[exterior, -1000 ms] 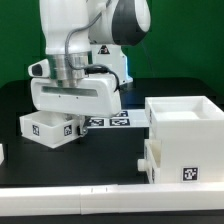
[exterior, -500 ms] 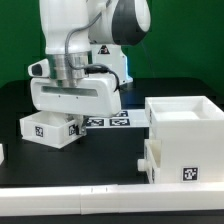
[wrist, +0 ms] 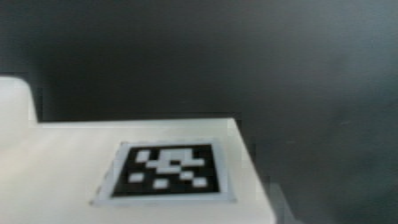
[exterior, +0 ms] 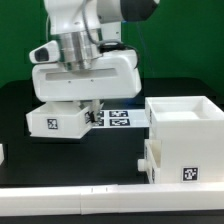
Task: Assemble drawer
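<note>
If the small tray (exterior: 57, 121) slips or tilts in transit, it could jam against the housing (exterior: 186, 132) instead of sliding in. Tray sits directly under the gripper (exterior: 82, 107), apparently carried just above the table, housing off toward the exterior view's right. Fingers visible; they grip the tray's wall.

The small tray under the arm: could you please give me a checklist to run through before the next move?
1. Small tray off the table: ok, it appears lifted beneath the arm.
2. Tool closed on the tray: ok, the fingers grip its wall.
3. Tray level: ok, roughly flat.
4. Housing upright, open top facing up: ok.
5. Second tray seated in the housing front: cannot tell.
6. Path toward the housing clear: ok, only the marker board lies between.
</note>
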Motion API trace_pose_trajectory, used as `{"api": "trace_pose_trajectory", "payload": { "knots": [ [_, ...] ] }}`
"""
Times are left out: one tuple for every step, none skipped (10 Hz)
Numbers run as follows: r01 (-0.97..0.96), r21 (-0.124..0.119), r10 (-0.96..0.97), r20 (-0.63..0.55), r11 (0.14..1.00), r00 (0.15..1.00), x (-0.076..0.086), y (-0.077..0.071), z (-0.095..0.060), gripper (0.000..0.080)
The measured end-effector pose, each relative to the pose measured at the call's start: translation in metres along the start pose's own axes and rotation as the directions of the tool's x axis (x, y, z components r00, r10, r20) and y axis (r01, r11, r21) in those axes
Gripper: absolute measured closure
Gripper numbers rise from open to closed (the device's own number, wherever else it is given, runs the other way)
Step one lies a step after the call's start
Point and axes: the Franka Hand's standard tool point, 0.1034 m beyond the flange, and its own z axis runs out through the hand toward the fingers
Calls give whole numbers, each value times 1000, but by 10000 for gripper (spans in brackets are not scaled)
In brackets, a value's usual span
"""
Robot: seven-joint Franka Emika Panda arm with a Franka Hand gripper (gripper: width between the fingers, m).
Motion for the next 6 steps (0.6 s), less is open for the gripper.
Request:
{"api": "trace_pose_trajectory", "payload": {
  "knots": [
    [6,-3,-6,0,1000,1000,-5,-2,1,761],
    [2,-3,-2,1,1000,1000,-4,0,2,761],
    [4,-3,-4,1,1000,1000,-4,0,2,761],
    [56,-5,-56,1,998,998,-1,2,1,761],
    [175,-4,-175,-13,985,984,14,7,-4,761],
    [276,0,-275,-20,961,961,29,7,-7,761]
  ]
}}
